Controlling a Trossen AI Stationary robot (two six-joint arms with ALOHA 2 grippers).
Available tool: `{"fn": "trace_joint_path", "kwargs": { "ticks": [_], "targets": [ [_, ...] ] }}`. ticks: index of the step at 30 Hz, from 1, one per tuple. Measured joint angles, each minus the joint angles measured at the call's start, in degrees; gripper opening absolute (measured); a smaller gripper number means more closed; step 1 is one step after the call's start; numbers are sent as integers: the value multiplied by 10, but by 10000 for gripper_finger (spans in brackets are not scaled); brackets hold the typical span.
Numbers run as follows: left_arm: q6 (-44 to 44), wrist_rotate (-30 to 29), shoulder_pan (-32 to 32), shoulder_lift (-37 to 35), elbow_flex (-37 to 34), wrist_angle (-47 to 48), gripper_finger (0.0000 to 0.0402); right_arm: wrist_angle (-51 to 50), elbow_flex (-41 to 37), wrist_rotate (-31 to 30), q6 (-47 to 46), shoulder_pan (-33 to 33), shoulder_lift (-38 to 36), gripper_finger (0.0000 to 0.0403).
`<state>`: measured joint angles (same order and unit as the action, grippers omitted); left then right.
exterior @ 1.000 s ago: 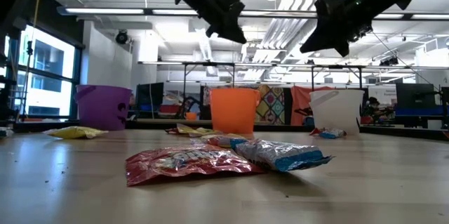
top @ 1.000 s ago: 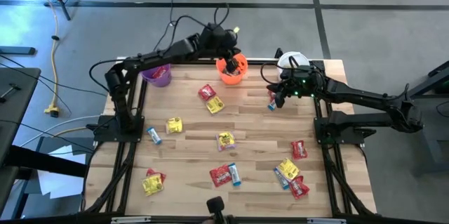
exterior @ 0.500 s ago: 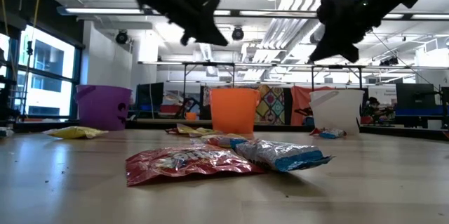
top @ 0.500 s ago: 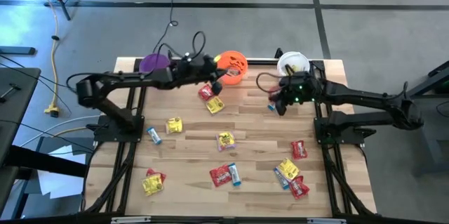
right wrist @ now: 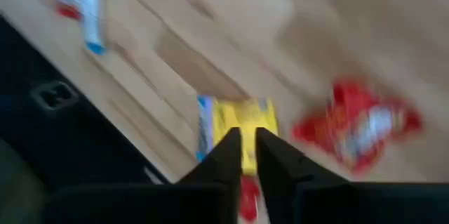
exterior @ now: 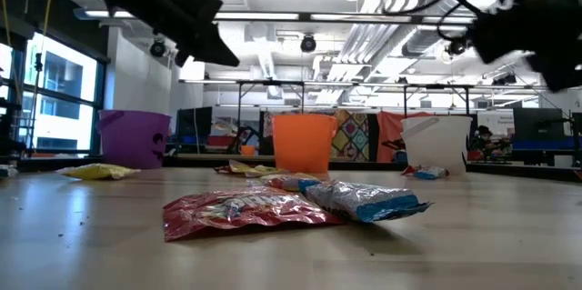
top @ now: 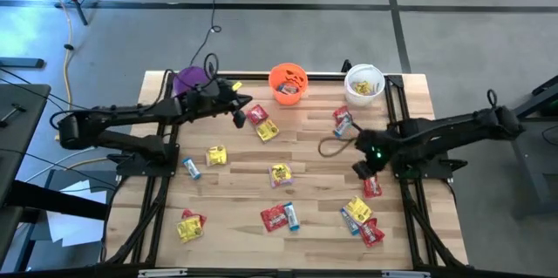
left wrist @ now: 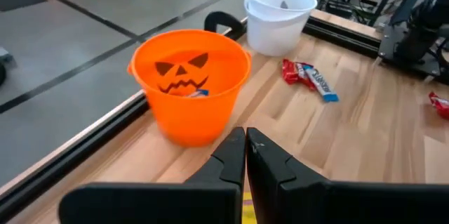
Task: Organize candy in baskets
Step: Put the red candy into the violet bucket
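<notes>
Three baskets stand along the far edge: purple [top: 190,79], orange with a face mark [top: 289,82] [left wrist: 189,90] and white [top: 364,82] [left wrist: 279,15]. Wrapped candy lies scattered flat on the wood: a red packet [top: 255,114] and a yellow one [top: 267,129] just right of my left gripper [top: 240,114] [left wrist: 245,147], which is shut and empty above the table. My right gripper [top: 362,166] [right wrist: 249,143] hovers at the right side, pointing down over a yellow packet [right wrist: 245,127] beside a red one [right wrist: 358,129], its fingers a narrow gap apart, nothing between them.
More candy lies loose: a yellow packet [top: 216,155], a blue bar [top: 191,168], a yellow packet mid-table [top: 280,172], a red and blue pair near the front [top: 281,217], a cluster at the right front [top: 360,219], and a pair by the white basket [top: 342,122].
My left gripper has drawn back from over the orange basket toward the table's left and near side, sinking a little. My right gripper has swung from beside the white basket toward the near edge, tipping to point downward. The candy on the table has stayed put.
</notes>
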<state>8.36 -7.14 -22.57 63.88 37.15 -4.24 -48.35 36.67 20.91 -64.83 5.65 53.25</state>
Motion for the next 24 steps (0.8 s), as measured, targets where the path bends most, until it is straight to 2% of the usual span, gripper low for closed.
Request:
{"fn": "trace_joint_path", "kwargs": {
  "ticks": [5,8,11,14,19,24],
  "targets": [
    [-10,0,-17,-26,-16,0,0,-52,0,-45,-114,56,10,134],
    [-14,10,-26,-29,-16,1,0,-76,0,-76,-138,64,33,189],
    [-22,37,-34,-29,-16,1,0,-79,0,-94,-142,63,68,227],
    [-38,51,-38,-29,-16,11,0,-78,0,-100,-137,55,109,246],
    [-45,66,-46,-29,-28,18,0,-61,0,-96,-131,25,172,250],
    [-42,104,-52,-29,-43,13,0,-20,0,-48,-100,8,225,250]
  ]
}}
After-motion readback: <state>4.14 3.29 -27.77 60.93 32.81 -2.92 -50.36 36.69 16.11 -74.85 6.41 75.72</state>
